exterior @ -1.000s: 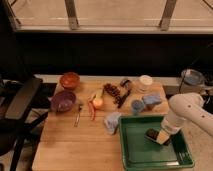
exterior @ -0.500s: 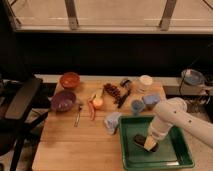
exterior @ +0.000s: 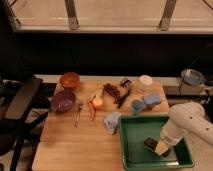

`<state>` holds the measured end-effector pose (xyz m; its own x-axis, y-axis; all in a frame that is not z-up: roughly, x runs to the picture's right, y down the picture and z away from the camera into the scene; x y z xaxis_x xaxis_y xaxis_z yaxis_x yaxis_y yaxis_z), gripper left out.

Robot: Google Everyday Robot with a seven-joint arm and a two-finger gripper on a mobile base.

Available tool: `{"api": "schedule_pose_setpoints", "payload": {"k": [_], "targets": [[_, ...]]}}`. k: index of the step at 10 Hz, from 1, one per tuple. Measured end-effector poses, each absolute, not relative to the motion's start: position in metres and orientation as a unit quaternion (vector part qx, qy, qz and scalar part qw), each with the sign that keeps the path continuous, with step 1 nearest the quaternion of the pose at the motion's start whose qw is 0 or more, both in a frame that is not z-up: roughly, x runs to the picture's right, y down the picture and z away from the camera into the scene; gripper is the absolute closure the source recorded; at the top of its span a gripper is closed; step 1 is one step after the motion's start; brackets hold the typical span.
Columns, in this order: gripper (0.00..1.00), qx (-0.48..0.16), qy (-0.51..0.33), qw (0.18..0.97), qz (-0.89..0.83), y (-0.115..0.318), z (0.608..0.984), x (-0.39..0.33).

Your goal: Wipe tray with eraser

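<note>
A green tray [exterior: 136, 134] sits at the front right of the wooden table [exterior: 70, 142]. A dark block eraser [exterior: 150, 144] with a yellowish part lies on the tray floor, right of its middle. My gripper [exterior: 161, 147] at the end of the white arm [exterior: 187, 122] reaches in from the right. It is shut on the eraser and presses it onto the tray bottom.
A light-blue cloth [exterior: 112, 121] lies against the tray's left rim. A blue cup [exterior: 136, 106] and a blue sponge [exterior: 152, 100] stand behind the tray. Farther left are grapes [exterior: 114, 91], an apple [exterior: 97, 102], a fork [exterior: 79, 114], a purple bowl [exterior: 63, 100] and an orange bowl [exterior: 70, 80]. A chair [exterior: 20, 100] stands at the left.
The gripper and eraser have slid to the left and toward the front, then back to the right along the tray bottom. The arm has moved with them.
</note>
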<state>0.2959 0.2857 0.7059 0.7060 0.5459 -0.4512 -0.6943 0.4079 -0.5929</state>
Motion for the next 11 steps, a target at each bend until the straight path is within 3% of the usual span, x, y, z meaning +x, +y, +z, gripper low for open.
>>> {"api": "schedule_pose_setpoints", "payload": {"k": [3, 6, 11], "targets": [[1.0, -0.385, 0.086, 0.841, 0.369, 0.259, 0.725, 0.314], [1.0, -0.391, 0.067, 0.848, 0.352, 0.25, 0.744, 0.286], [1.0, -0.415, 0.04, 0.845, 0.335, 0.277, 0.733, 0.228]]}}
